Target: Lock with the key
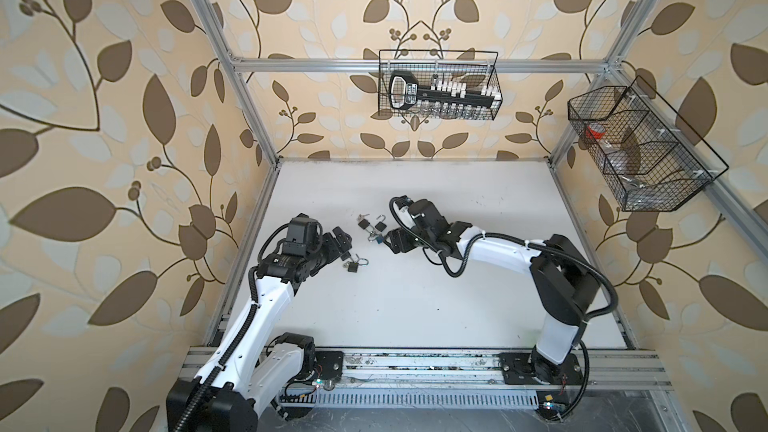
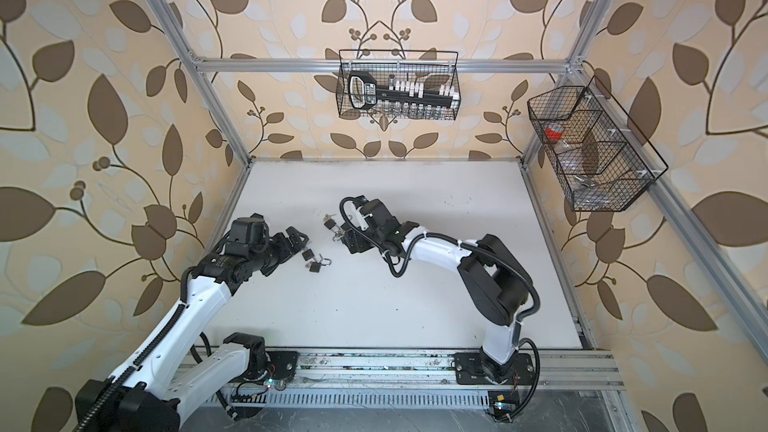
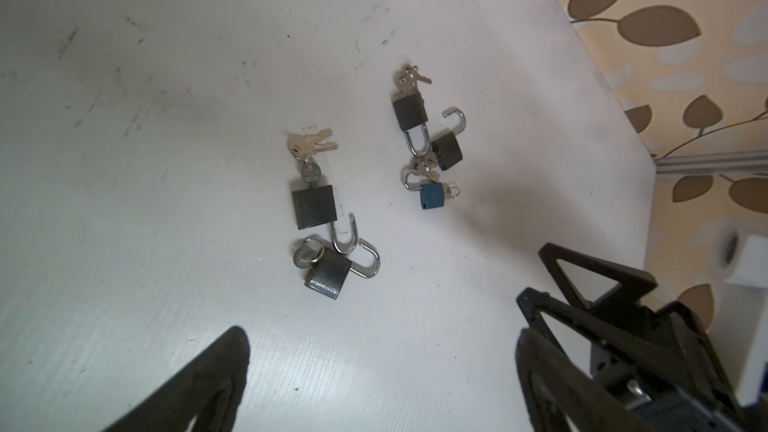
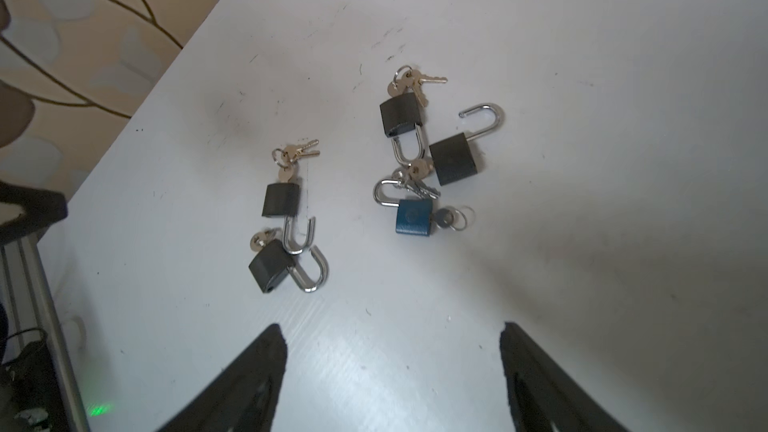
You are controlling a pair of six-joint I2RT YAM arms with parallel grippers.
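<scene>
Padlock pair (image 3: 313,206), black square bodies with sprung steel shackles (image 3: 344,238) and brass keys (image 3: 311,145), found flat on white tabletop (image 1: 415,305) just ahead of left gripper (image 1: 344,248), jaws spread wide, empty. Further right, apart from that pair, second cluster: two more black padlocks (image 4: 453,157) and small blue padlock (image 4: 413,218), silver key (image 4: 444,218) seated, body-to-key axis lying crosswise to right gripper (image 4: 392,328), jaws parted, holding nothing. Judged nearest to right arm, straight ahead of it.
</scene>
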